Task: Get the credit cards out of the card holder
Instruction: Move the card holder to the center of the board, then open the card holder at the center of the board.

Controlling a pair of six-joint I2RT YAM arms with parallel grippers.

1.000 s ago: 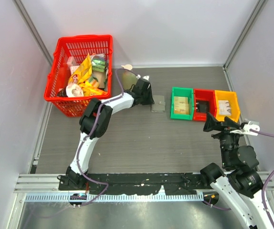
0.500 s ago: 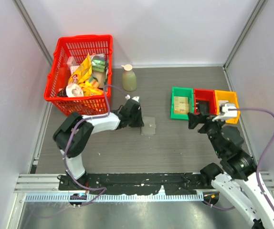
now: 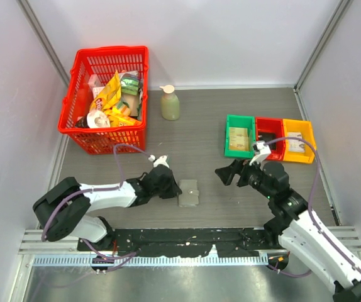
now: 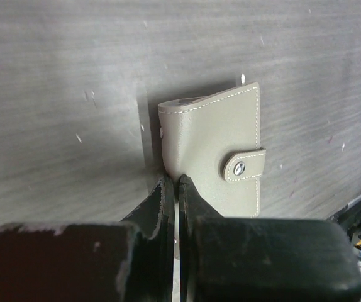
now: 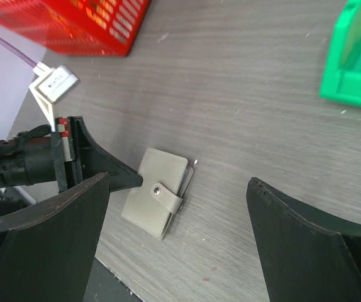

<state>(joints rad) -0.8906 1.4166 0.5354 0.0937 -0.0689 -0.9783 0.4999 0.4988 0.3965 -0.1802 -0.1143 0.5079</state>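
The card holder (image 3: 188,193) lies shut on the table near the front edge, grey-olive with its snap strap fastened. It also shows in the left wrist view (image 4: 212,157) and the right wrist view (image 5: 155,200). No credit cards show; they are hidden inside. My left gripper (image 3: 173,187) is shut and empty, at the holder's left edge. My right gripper (image 3: 227,171) is open and empty, hovering above the table to the right of the holder (image 5: 178,179).
A red basket (image 3: 105,94) of snack packets stands at the back left, with a soap bottle (image 3: 170,104) beside it. Green (image 3: 239,135), red (image 3: 268,135) and yellow (image 3: 298,138) bins stand at the right. A black rail (image 3: 187,239) runs along the front edge.
My left gripper has slid the card holder from beside the green bin toward the front edge. My right arm has swung left and lowered toward the holder.
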